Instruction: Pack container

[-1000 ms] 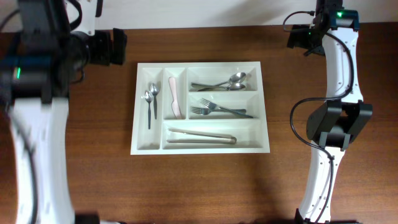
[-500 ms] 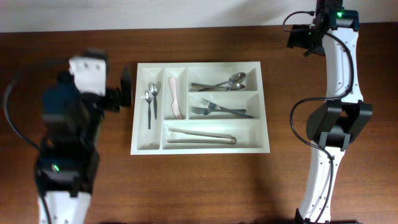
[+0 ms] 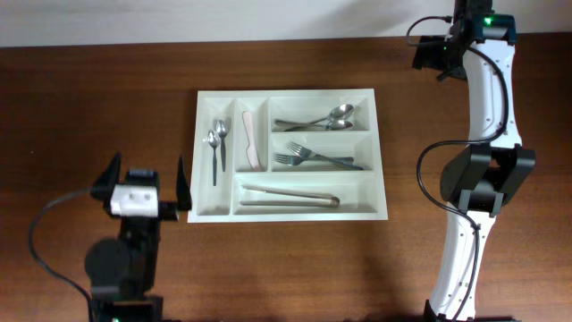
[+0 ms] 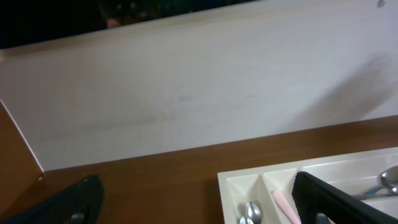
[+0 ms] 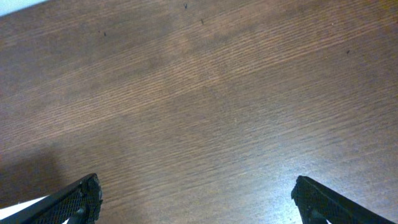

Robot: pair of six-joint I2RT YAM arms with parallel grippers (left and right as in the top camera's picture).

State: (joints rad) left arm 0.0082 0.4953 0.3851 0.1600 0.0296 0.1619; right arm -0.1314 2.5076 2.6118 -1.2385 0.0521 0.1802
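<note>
Holding nothing, my left gripper (image 3: pixel 147 179) and right gripper (image 5: pixel 198 196) wide apart, white tray (image 3: pixel 286 217), tongs (image 3: pixel 288 195) at its six o'clock, teaspoons (image 3: pixel 216 143) at nine

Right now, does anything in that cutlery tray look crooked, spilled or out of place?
Nothing stands out. The tray sits square on the table, and the small spoons, pink utensil, larger spoons, forks and tongs each lie inside their own compartment.

We note overhead view evenly bright, sharp around tray (image 3: pixel 286 92); both wrist views dimmer, softer; wall (image 4: pixel 186 93) beyond tray faintly shadowed.
</note>
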